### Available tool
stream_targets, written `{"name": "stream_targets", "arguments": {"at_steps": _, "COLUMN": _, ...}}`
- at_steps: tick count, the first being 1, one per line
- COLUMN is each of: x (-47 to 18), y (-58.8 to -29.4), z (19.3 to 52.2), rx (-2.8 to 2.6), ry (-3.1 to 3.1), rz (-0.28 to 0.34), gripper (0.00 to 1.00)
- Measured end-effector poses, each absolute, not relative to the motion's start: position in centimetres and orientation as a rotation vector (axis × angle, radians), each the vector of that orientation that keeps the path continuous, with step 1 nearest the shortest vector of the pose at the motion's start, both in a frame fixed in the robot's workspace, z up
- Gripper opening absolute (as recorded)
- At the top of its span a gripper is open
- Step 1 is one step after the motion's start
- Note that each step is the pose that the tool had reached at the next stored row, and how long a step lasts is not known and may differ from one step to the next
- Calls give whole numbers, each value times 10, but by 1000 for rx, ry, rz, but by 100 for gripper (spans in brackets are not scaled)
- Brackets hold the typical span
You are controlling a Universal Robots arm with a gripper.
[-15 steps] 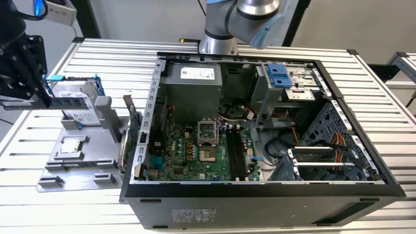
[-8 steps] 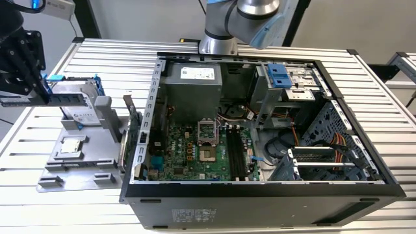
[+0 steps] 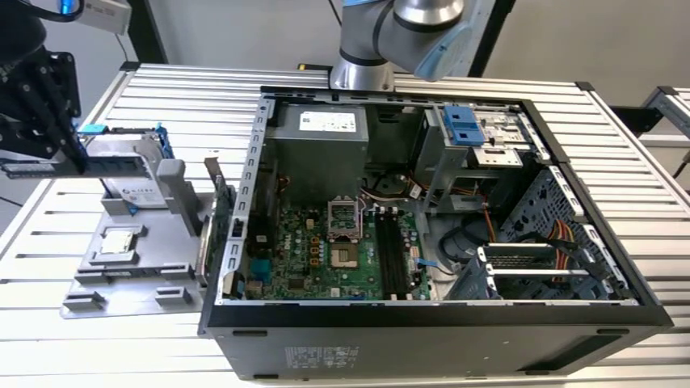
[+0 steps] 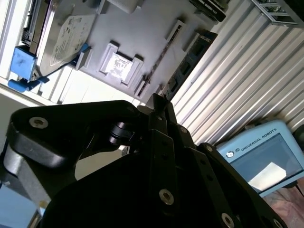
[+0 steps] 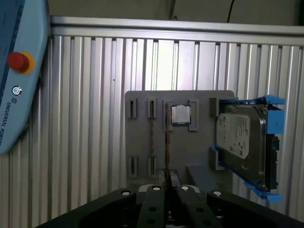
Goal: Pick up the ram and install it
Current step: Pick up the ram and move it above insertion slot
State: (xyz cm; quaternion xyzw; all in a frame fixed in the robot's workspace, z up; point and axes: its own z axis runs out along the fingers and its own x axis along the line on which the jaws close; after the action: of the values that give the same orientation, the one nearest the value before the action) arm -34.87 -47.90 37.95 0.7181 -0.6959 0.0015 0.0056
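Indoors, ribbed metal table (image 3: pixel 173 89), fingers (image 5: pixel 153 209) gripping the ram (image 3: pixel 108 166)

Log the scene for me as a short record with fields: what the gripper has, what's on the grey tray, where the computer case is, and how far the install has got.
gripper: shut on the ram
ram: held over the grey tray, outside the computer case
grey tray: holds a hard drive in a blue bracket and a processor
computer case: open, to the exterior view's right of the tray, motherboard exposed
install: not yet done
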Motion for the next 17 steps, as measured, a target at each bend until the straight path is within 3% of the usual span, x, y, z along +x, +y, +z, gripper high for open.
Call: {"name": "stream_targets", "arguments": {"at_steps": 17, "x": -331, "y": -479, "z": 379, "rx": 2244, "ry": -2175, "rz": 12, "gripper": 0}}
